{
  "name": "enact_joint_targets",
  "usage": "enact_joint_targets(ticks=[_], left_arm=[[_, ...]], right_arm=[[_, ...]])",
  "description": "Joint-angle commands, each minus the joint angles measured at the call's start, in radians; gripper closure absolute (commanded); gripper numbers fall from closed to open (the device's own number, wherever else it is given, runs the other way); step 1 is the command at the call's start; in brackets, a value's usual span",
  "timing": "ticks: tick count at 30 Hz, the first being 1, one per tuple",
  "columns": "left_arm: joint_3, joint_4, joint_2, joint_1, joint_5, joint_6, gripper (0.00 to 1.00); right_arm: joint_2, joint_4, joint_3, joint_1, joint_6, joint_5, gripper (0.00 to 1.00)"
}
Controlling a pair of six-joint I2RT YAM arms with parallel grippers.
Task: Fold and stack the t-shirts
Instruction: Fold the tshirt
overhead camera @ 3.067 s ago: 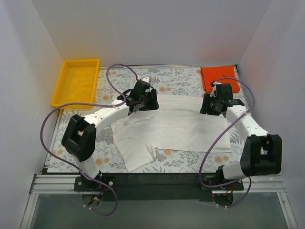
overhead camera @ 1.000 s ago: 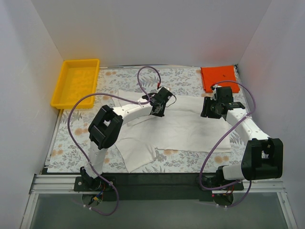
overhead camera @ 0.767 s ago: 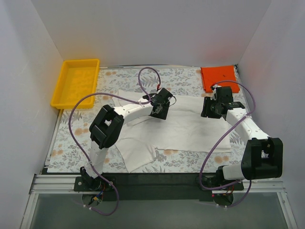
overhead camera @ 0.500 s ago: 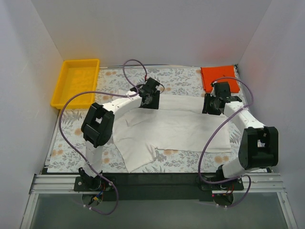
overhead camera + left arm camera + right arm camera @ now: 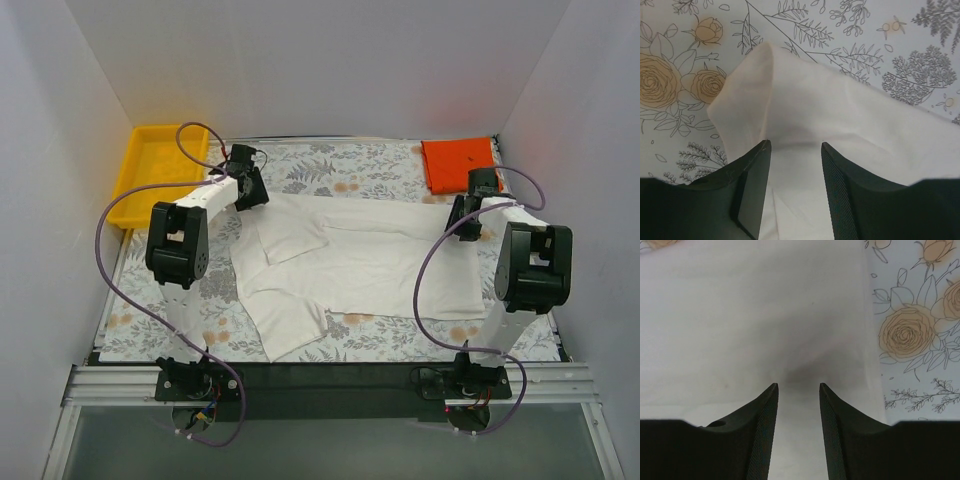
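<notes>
The large white t-shirt (image 5: 360, 260) lies spread across the middle of the floral table, with a sleeve flap folded in at its upper left. My left gripper (image 5: 251, 196) is open over the shirt's far left corner; in the left wrist view (image 5: 792, 150) the white cloth (image 5: 830, 100) lies between and under the fingers. My right gripper (image 5: 464, 221) is open over the shirt's far right edge; in the right wrist view (image 5: 798, 390) the cloth (image 5: 765, 310) fills the view beneath it. The orange-red t-shirt (image 5: 459, 163) lies folded at the far right corner.
A yellow tray (image 5: 160, 172) stands at the far left. White walls close in the left, right and far sides. The floral tablecloth (image 5: 350, 175) shows beyond the white shirt and along its near edge.
Both grippers have moved outward along the shirt's far edge, the left far to the left corner and the right to the right edge. The far edge now lies flatter and wider.
</notes>
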Motion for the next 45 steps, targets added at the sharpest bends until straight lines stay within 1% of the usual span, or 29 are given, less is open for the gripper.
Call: enact_joint_targets(ticks=[1,6,9,10,13,14,15,16,18,19,20,21,22,23,24,26,27,28,29,30,31,33,35,40,45], left_arm=[[0.028,0.023,0.035,0.010,0.048,-0.014,0.57],[0.094,0.026,0.127,0.024,0.072,-0.022,0.58],[0.172,0.018,0.179,0.030,0.074,-0.022,0.58],[0.224,0.008,0.211,0.032,0.074,-0.025,0.59],[0.286,-0.021,0.235,0.035,0.069,-0.022,0.57],[0.306,-0.026,0.227,0.035,0.069,-0.020,0.55],[0.308,-0.028,0.213,0.035,0.072,-0.020,0.51],[0.305,-0.035,0.174,0.035,0.071,-0.022,0.50],[0.266,-0.046,0.112,0.035,0.071,-0.036,0.47],[0.239,-0.060,0.079,0.035,0.075,-0.045,0.46],[0.208,-0.069,-0.011,0.035,0.084,-0.071,0.46],[0.123,-0.075,-0.058,0.035,0.089,-0.086,0.46],[0.073,-0.084,-0.113,0.035,0.092,-0.104,0.46],[0.020,-0.086,-0.208,0.035,0.095,-0.118,0.46],[-0.099,-0.084,-0.265,0.035,0.100,-0.143,0.46],[-0.219,-0.078,-0.354,0.035,0.114,-0.146,0.46],[-0.272,-0.078,-0.435,0.035,0.124,-0.149,0.46],[-0.369,-0.086,-0.467,0.035,0.134,-0.152,0.47],[-0.414,-0.087,-0.506,0.035,0.138,-0.158,0.47],[-0.456,-0.087,-0.565,0.033,0.138,-0.164,0.47],[-0.537,-0.086,-0.595,0.033,0.138,-0.180,0.47],[-0.602,-0.083,-0.633,0.033,0.138,-0.187,0.47],[-0.663,-0.074,-0.661,0.033,0.138,-0.192,0.47],[-0.712,-0.031,-0.652,0.032,0.137,-0.209,0.51],[-0.720,-0.017,-0.595,0.021,0.079,-0.209,0.53]], right_arm=[[0.058,0.068,0.070,-0.028,0.011,0.003,0.61],[0.165,0.086,0.136,-0.059,0.000,-0.027,0.61],[0.227,0.086,0.189,-0.068,-0.023,-0.021,0.60],[0.247,0.086,0.203,-0.071,-0.027,-0.020,0.60],[0.247,0.082,0.243,-0.073,-0.053,-0.015,0.58],[0.238,0.076,0.252,-0.073,-0.058,-0.017,0.58],[0.226,0.070,0.263,-0.073,-0.066,-0.017,0.57],[0.191,0.051,0.265,-0.071,-0.067,-0.017,0.56],[0.147,0.010,0.266,-0.073,-0.060,-0.004,0.53],[0.097,-0.024,0.260,-0.073,-0.040,-0.004,0.53],[0.068,-0.073,0.249,-0.073,-0.033,-0.029,0.52],[0.001,-0.097,0.230,-0.071,-0.029,-0.041,0.52],[-0.038,-0.116,0.182,-0.071,-0.021,-0.044,0.52],[-0.076,-0.133,0.148,-0.071,-0.020,-0.029,0.51],[-0.153,-0.163,0.118,-0.071,-0.020,-0.023,0.48],[-0.227,-0.194,0.031,-0.071,-0.026,0.011,0.46],[-0.262,-0.220,0.007,-0.073,-0.027,0.020,0.44],[-0.326,-0.233,-0.023,-0.074,-0.024,0.020,0.43],[-0.362,-0.239,-0.072,-0.076,-0.018,0.020,0.41],[-0.423,-0.250,-0.100,-0.079,-0.010,0.022,0.38],[-0.452,-0.254,-0.125,-0.082,-0.003,0.019,0.37],[-0.526,-0.263,-0.190,-0.089,0.016,0.014,0.34],[-0.566,-0.271,-0.232,-0.093,0.020,0.003,0.34],[-0.624,-0.280,-0.349,-0.096,0.039,-0.010,0.35],[-0.653,-0.274,-0.406,-0.099,0.059,-0.015,0.36]])
